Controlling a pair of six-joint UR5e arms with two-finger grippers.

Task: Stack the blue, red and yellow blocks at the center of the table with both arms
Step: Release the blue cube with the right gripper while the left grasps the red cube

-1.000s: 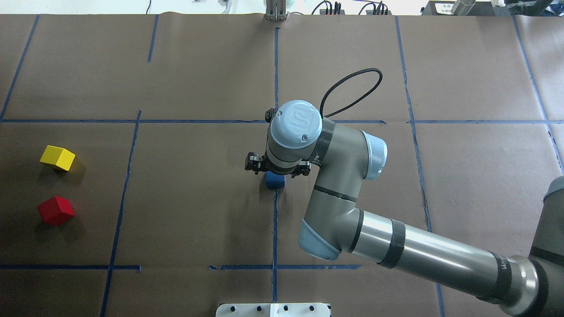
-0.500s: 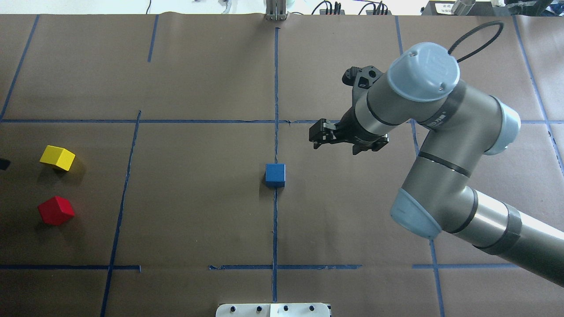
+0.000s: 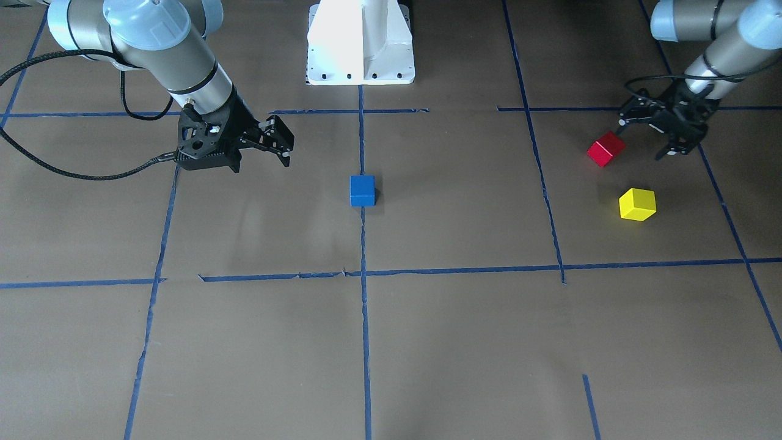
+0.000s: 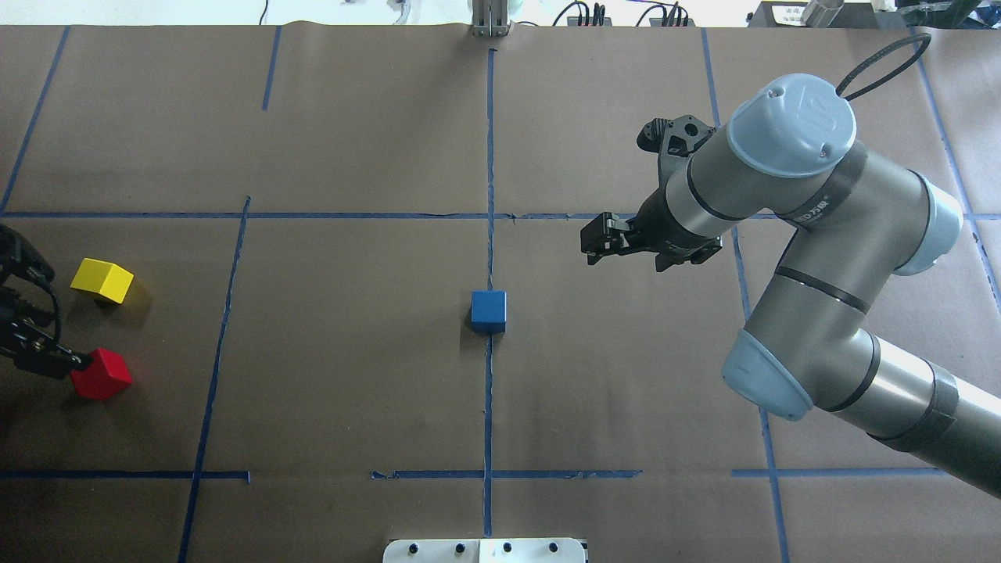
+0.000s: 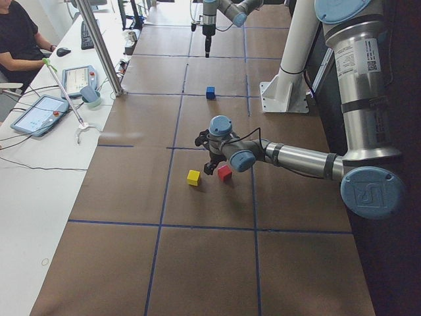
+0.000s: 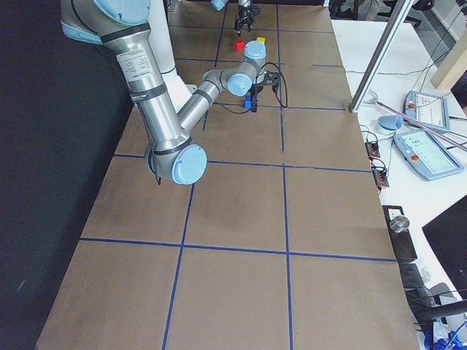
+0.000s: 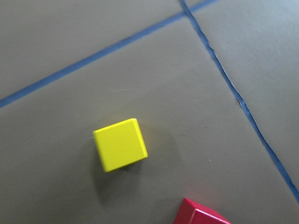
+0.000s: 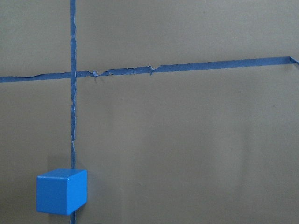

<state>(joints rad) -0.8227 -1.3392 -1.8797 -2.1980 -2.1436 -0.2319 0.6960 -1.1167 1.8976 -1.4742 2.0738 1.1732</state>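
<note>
a table covered in brown paper [image 4: 352, 133] and divided into rectangles by blue tape lines [image 4: 489, 141] is recorded, with the white robot base [image 3: 360, 43] at its near edge.

the small blue cube block [image 4: 489, 310] is found standing alone on the centre tape line, at the middle of the table, flat on one face. nothing is stacked on it. in the right wrist view it is seen at the lower left, on the tape.

the right gripper [image 4: 628, 260] is held above the table, off to the robot's right of the blue cube block and well apart from it. its jaws are observed spread apart, with nothing between them.

the small red cube block [image 4: 102, 374] and the small yellow cube block [image 4: 102, 280] are located far out on the robot's left, near each other but not touching, the yellow one farther from the base. both are turned at an angle to the tape lines.

the left gripper [image 3: 644, 137] is held above the table, higher than the red cube block and off to its side, jaws spread apart and empty. no finger touches the block.
</note>
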